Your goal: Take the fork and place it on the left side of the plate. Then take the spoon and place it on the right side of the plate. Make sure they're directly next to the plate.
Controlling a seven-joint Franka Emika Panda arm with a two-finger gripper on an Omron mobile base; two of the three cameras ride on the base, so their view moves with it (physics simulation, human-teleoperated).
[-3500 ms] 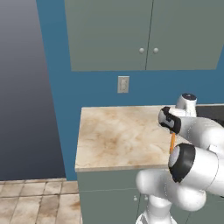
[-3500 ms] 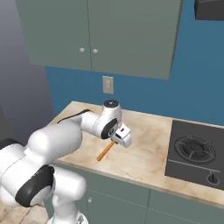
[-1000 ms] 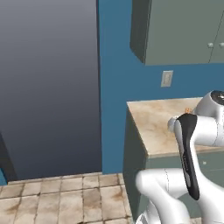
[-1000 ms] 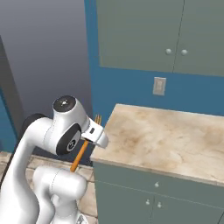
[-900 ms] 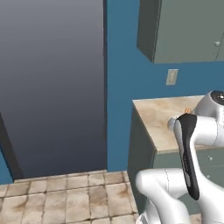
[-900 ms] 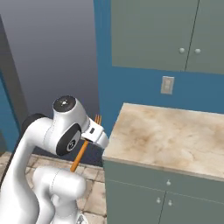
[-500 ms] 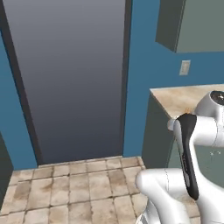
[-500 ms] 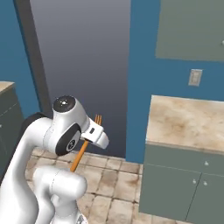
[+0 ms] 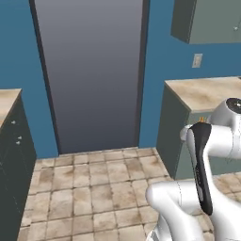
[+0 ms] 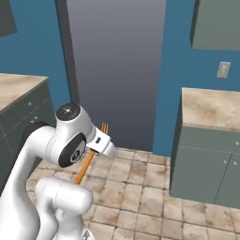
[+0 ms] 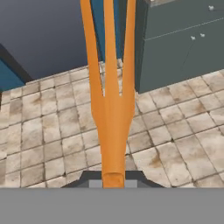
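My gripper (image 10: 95,149) is shut on the fork (image 10: 86,164), a slim bright-orange one, and carries it in the air over the tiled floor. Its tines (image 10: 104,127) point up and away from the hand. In the hand view the fork (image 11: 111,109) runs straight up from between the gripper (image 11: 113,180) fingers, tines spread at the top. In the left base view, just the orange tine tips (image 9: 201,120) peek over the arm. The plate and the spoon are out of view.
A dark doorway (image 10: 115,70) in the blue wall is straight ahead. A beige counter over grey cabinets (image 10: 211,112) stands to the right, also in the left base view (image 9: 207,92). Another counter with dark cabinets (image 10: 21,86) is on the left. Tiled floor (image 9: 94,183) lies between.
The whole picture has swung, so the base has moved: the beige counter slid right and the doorway came to the middle. The fork stays in the shut gripper.
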